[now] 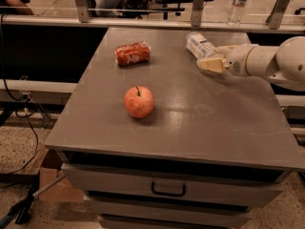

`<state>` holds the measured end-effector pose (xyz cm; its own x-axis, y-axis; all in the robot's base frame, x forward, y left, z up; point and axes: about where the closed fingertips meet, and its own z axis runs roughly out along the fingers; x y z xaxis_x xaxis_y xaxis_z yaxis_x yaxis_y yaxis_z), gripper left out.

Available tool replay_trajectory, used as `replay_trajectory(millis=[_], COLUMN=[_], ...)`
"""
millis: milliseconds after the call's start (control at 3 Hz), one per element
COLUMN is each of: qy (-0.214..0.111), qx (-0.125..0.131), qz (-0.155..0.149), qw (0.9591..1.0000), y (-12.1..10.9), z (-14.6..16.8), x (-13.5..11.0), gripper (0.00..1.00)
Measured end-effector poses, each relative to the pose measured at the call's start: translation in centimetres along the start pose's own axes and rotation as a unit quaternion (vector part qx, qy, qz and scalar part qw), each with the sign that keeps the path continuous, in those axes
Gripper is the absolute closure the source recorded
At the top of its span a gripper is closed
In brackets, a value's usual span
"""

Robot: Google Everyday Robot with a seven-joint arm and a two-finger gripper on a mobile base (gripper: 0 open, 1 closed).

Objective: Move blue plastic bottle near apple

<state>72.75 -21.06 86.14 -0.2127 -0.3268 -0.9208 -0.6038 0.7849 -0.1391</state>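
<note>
The blue plastic bottle (pixel 198 43) lies on its side at the back right of the grey table (pixel 200 128), its white-blue label facing up. The red-orange apple (pixel 139 101) stands left of the table's middle, stem up, well apart from the bottle. My gripper (pixel 208 64) reaches in from the right on a white arm (pixel 267 61). It sits at the bottle's near end, which it partly covers. I cannot tell whether it touches the bottle.
A crushed red soda can (pixel 132 53) lies at the back left of the table. A slimmer clear bottle (pixel 238 4) stands upright behind the railing. Drawers with a handle (pixel 167 190) are below the front edge. A cardboard box (pixel 50 178) and cables are on the floor at left.
</note>
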Motion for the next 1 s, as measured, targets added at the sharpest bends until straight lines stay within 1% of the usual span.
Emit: replay_trajectory(millis=[333,667,1000], qy=[0.013,0.028,0.043], qx=[0.006,0.011,0.004], qz=[-0.005,-0.010,-0.020], qw=[0.9999,0.9995,0.9989], y=[-0.1,-0.1,0.2], z=[-0.2,-1.5,-4.4], x=[0.1,0.3,-0.1], gripper=[0.67,0.89,1.00])
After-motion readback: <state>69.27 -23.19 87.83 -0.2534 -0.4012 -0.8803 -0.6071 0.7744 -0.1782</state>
